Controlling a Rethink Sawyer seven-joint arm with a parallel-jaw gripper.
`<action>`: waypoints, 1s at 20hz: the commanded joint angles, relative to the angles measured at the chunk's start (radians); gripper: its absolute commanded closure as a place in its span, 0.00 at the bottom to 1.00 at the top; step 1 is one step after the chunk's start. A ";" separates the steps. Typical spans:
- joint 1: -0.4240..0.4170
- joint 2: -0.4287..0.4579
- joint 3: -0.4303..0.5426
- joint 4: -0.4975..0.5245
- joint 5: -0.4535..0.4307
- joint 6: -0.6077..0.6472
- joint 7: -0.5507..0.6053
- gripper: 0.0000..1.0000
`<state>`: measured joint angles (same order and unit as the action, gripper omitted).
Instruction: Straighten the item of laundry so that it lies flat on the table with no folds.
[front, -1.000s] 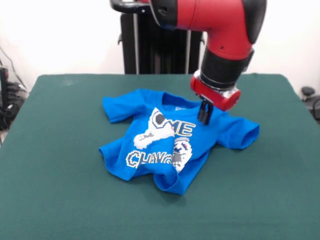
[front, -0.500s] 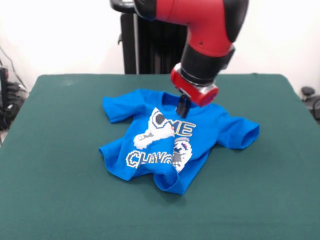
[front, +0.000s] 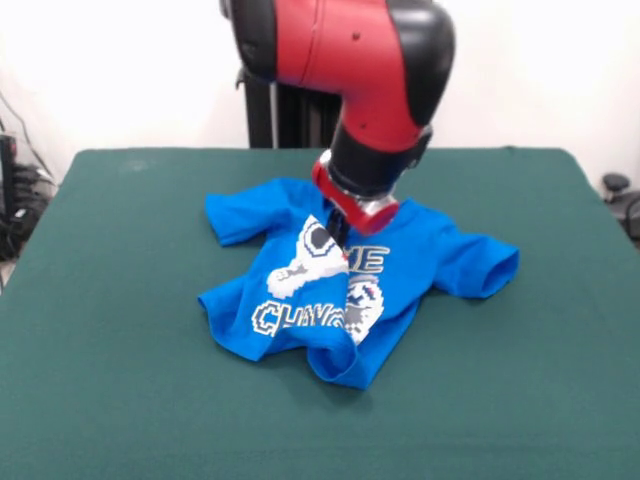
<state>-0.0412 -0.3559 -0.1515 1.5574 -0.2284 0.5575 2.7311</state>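
The fingers are together: they show as a dark tip over the chest print of the blue T-shirt (front: 400, 262). The shirt lies rumpled mid-table (front: 120, 380), its lower hem folded up.

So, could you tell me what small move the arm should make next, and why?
Probably lower the claw onto the raised fold in the middle of the T-shirt and pinch it. The claw hangs right over that fold, which crosses the white print, and the lower hem is bunched on the table; the claw is closed.
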 joint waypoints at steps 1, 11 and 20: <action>-0.019 0.148 0.152 -0.049 0.027 -0.085 -0.005 1.00; -0.204 0.044 0.389 0.166 0.246 0.081 -0.016 1.00; -0.187 -0.095 0.378 0.281 0.471 0.466 0.162 1.00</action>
<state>-0.2897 -0.4106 0.0661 1.6935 0.0981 0.7456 2.7311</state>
